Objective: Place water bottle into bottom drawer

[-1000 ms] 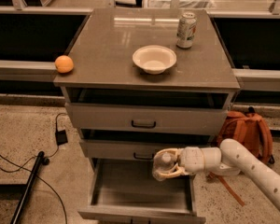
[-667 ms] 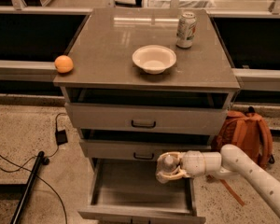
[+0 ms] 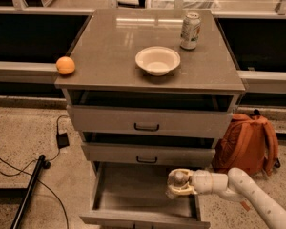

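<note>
End effector (image 3: 181,185) hovers over the open bottom drawer (image 3: 128,190), near its 4 o'clock corner, just above the tray floor; it is closed. A small rounded pale shape sits at its tip, but the water bottle itself cannot be made out with any certainty. The white arm (image 3: 250,192) reaches in from 4 o'clock; the drawer is pulled well out, its grey floor showing at 9 o'clock of the end effector. The two upper drawers (image 3: 148,120) stand slightly ajar. On the desk (image 3: 105,46) a white bowl (image 3: 158,60) lies near the middle; a green-and-white can (image 3: 190,30) stands upright at its 1 o'clock; an orange (image 3: 66,65) rests at the 9 o'clock edge. An orange backpack (image 3: 248,144) leans at 3 o'clock of the cabinet; black cables (image 3: 62,140) trail on the floor at 9 o'clock.
</note>
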Controlling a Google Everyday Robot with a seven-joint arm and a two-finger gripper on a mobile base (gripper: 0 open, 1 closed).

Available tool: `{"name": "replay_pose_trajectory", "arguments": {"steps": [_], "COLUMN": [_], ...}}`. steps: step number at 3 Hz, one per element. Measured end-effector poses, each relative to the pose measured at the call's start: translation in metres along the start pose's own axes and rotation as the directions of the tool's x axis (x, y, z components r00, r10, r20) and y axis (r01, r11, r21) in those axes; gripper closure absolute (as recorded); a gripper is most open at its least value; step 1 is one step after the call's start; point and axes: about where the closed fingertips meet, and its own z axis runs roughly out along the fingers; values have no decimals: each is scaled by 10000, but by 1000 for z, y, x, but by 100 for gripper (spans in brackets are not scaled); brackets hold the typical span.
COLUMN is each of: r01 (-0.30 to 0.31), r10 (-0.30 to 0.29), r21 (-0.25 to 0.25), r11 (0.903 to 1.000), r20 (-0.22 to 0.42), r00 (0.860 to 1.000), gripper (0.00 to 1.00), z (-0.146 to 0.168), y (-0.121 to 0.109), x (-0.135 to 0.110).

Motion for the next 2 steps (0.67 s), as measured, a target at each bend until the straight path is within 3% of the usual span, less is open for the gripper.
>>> {"name": "replay_pose_trajectory", "arguments": {"steps": [1,2], "r01": [-311,-362], "r10": [312,363], "r21": [73,113], "r11": [9995,9993], "r20": [-118,-133], "r00": [9994,9993], "gripper": [100,100], "z": [-5,-6], "y": [2,2], "x": [37,44]}}
